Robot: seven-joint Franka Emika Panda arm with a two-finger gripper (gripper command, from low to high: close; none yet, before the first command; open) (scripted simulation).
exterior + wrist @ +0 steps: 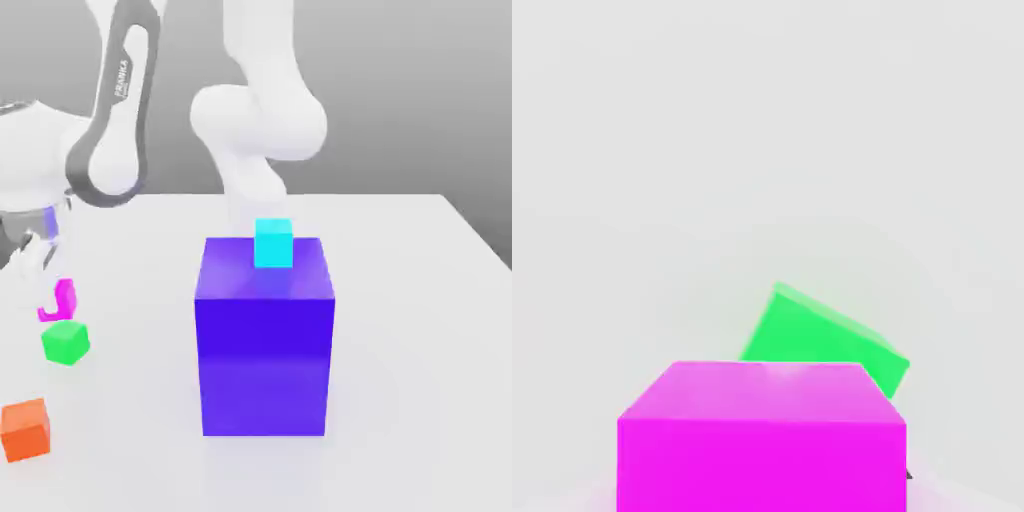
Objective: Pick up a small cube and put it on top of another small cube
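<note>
Holding the magenta cube (60, 300) clamped in the gripper (45, 275), I see it raised just above the green cube (65, 342), apart from it. Orange cube (25, 429) sits near the green cube, toward the camera. Big purple block (265, 350) stands well apart from it on the exterior view's right, cyan cube (273, 243) on top.
</note>
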